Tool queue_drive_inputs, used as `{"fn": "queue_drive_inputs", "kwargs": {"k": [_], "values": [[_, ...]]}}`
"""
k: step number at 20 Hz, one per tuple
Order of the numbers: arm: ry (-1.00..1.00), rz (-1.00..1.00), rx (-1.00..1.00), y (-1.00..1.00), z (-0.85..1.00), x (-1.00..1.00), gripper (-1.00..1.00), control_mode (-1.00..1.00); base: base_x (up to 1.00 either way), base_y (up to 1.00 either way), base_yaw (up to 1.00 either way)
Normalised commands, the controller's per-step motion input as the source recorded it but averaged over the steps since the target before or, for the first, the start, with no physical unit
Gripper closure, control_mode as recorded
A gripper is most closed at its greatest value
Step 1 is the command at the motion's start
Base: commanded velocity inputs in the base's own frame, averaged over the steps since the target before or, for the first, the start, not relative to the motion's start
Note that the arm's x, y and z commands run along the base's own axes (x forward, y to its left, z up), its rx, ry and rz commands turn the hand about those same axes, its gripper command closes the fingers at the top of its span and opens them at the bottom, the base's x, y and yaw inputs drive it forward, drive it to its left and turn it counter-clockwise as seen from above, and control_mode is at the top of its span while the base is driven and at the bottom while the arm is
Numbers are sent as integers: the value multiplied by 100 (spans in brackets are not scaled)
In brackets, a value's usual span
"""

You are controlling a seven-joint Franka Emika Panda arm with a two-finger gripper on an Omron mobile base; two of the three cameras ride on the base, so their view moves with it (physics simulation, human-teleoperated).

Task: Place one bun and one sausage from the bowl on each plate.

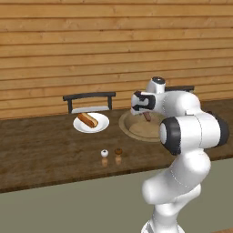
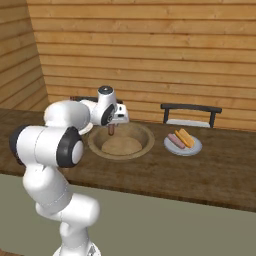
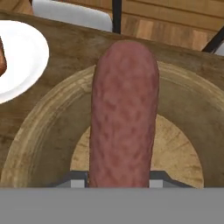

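Above the bowl (image 2: 98,145), the gripper (image 2: 111,127) points down with its fingers closed on a sausage (image 3: 123,113), which hangs from them over the bowl's middle. In the hand view the sausage runs straight up the centre, gripped at its near end, its far end reaching past the bowl's far rim toward the table edge. No writing or label can be read anywhere.

Nothing lies in the bowl below the sausage. The bowl sits on the dark wooden table (image 1: 41,145), with its rim clear of the sausage all round.

To the robot's left, a plate (image 1: 101,124) sits just beside the bowl and carries a bun with a sausage on it. To the right, a second plate (image 2: 196,147) near the bowl holds a sausage and a bun side by side.

Two small shakers (image 1: 111,154), one white-topped and one brown-topped, stand on the near part of the table in front of the left plate, well apart from the bowl. Dark chairs (image 2: 190,114) stand behind the table, against the plank wall. The table between bowl and each plate is bare.
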Motion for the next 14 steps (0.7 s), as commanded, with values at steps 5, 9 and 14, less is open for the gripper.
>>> {"fn": "queue_drive_inputs", "kwargs": {"k": [5,9,14], "values": [[-1,13,1,72,4,-1,100,-100,0,0,0],[-1,11,1,61,0,6,100,-100,0,0,0],[3,14,0,62,0,53,100,-100,0,0,0]]}}
